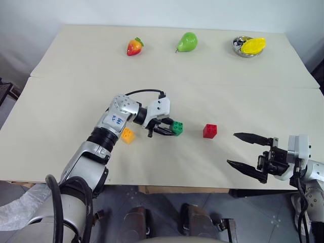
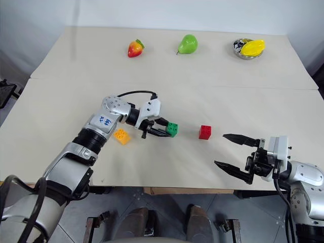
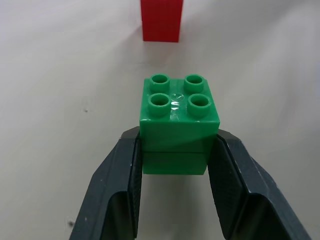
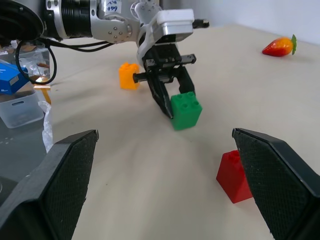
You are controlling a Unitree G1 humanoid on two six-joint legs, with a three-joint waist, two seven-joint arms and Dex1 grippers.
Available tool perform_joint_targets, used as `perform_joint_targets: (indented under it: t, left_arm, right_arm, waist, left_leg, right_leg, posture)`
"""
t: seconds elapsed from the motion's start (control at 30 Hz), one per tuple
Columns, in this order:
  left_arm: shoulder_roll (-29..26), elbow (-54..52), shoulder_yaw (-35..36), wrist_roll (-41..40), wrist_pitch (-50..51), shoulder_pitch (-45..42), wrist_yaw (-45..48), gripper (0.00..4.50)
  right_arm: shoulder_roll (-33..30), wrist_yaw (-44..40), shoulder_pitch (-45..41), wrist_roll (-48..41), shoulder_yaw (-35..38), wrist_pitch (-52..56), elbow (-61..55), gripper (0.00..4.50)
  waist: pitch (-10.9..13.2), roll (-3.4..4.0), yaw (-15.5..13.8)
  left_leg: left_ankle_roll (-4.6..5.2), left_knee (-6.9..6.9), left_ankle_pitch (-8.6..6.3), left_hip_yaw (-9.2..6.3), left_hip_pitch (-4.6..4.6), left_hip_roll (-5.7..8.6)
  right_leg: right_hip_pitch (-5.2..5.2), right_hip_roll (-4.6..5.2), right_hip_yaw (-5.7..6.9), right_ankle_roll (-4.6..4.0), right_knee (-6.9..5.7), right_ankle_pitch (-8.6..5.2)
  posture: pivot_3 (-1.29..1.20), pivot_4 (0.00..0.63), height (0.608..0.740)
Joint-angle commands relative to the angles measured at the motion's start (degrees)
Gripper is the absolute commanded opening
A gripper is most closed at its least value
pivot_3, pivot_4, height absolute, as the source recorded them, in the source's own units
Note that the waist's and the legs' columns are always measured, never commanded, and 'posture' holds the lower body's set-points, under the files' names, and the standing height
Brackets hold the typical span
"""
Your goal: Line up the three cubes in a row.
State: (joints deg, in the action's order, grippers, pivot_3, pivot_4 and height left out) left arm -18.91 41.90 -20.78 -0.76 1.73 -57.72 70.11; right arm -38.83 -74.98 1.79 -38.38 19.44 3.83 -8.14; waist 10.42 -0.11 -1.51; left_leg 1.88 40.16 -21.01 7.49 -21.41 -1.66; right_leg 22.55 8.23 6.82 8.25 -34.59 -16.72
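A: Item one, leftmost of the three bricks?

B: Orange-yellow cube [image 1: 127, 135], on the table [image 1: 76, 81], just left of the green cube [image 1: 177, 128], close beside the left forearm.

A: Item two?

B: The green cube itself, the landmark, studs up, near the table's middle. The left gripper [image 1: 169, 129] reaches it from the left, its two black fingers [image 3: 120, 185] pressed to opposite sides of the brick, jaws clamped on it. Whether the brick rests on the table or sits a little above it cannot be told.

A: Item three?

B: Red cube [image 1: 210, 130], right of the green cube with a gap between, roughly level with it, standing free.

A: Item four?

B: Right gripper [image 1: 245, 151], further right of the green cube and nearer the table's front edge, jaws spread wide apart, nothing between them.

A: Back of the table?

B: Well beyond the green cube, left to right: strawberry toy [image 1: 134, 46], green pear toy [image 1: 187, 41], metal bowl [image 1: 239, 46] with a yellow object [image 1: 253, 45] in it.
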Motion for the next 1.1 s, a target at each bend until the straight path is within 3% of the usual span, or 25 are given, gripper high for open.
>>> perform_joint_targets:
  t: [0.03,0.17,0.43,0.5,0.67,0.87,0.97,1.1]
  left_arm:
    - [0.8,1.1,1.2,0.7,-1.4,-0.4,-0.9,1.49]
    - [2.1,3.9,2.4,0.8,-2.6,-1.0,-2.1,1.49]
    - [2.8,8.9,2.7,2.4,-8.0,-2.4,-0.6,4.08]
    - [2.8,8.9,3.4,2.0,-8.7,-3.1,0.4,4.45]
    - [3.7,3.3,8.4,-4.5,-7.8,-6.2,5.7,4.45]
    - [-2.8,-8.0,12.8,-11.3,-2.5,-4.9,14.5,4.45]
    - [-11.9,-14.6,20.0,-17.9,0.8,2.8,18.6,4.45]
    - [-20.1,-21.9,28.5,-21.1,2.4,16.1,13.7,4.45]
  right_arm:
    - [-0.1,-0.2,-0.9,-0.2,0.0,-0.6,0.8,4.50]
    - [-0.2,-0.7,-1.6,0.1,-0.9,-0.4,1.7,4.50]
    - [-0.7,-1.2,-3.3,-0.1,-1.7,0.4,2.1,4.50]
    - [-0.9,-1.4,-3.6,-0.2,-1.8,0.8,2.2,4.50]
    - [-1.3,-3.1,-4.6,-0.2,-2.6,1.8,3.0,4.50]
    - [-0.8,-5.1,-7.3,-0.2,-4.9,2.8,4.5,4.50]
    - [0.9,-3.8,-11.0,1.9,-7.1,1.3,6.1,4.50]
    - [1.4,-3.5,-13.5,0.5,-9.6,5.4,5.6,4.50]
  waist:
    - [0.0,0.00,0.0]
    - [0.0,0.00,0.0]
    - [0.0,0.00,0.1]
    - [0.0,0.00,0.1]
    - [0.0,-0.01,0.0]
    - [0.0,0.01,0.8]
    - [0.0,0.04,1.6]
    - [0.0,0.05,3.2]
  left_leg:
    - [0.00,0.00,0.00,0.00,0.01,0.00]
    - [0.00,0.03,0.00,-0.01,0.00,0.01]
    - [0.00,0.05,0.00,-0.01,-0.01,0.00]
    - [0.00,0.05,0.00,0.00,-0.01,0.01]
    - [0.00,0.10,0.00,-0.04,-0.07,0.00]
    - [0.00,0.09,0.00,-0.05,-0.03,-0.03]
    - [0.00,0.09,0.00,-0.06,0.00,-0.04]
    - [-0.02,0.00,0.01,-0.38,0.18,-0.13]
  right_leg:
    - [0.00,0.00,0.00,0.00,-0.02,0.00]
    - [-0.02,0.00,0.01,0.00,-0.03,0.00]
    - [0.01,0.00,0.02,0.01,-0.06,0.00]
    - [0.01,0.00,0.02,0.01,-0.06,0.00]
    - [0.01,0.00,0.04,0.01,-0.06,0.00]
    - [0.02,-0.01,0.04,0.00,-0.11,0.00]
    - [0.02,-0.01,0.03,0.00,-0.14,0.00]
    - [0.08,-0.01,-0.10,-0.05,-0.28,-0.03]
  posture:
    - [0.00,0.150,0.740]
    - [0.00,0.150,0.740]
    - [0.00,0.150,0.740]
    - [0.00,0.150,0.740]
    - [0.00,0.150,0.740]
    - [0.00,0.150,0.740]
    - [0.00,0.150,0.740]
    - [0.00,0.150,0.740]
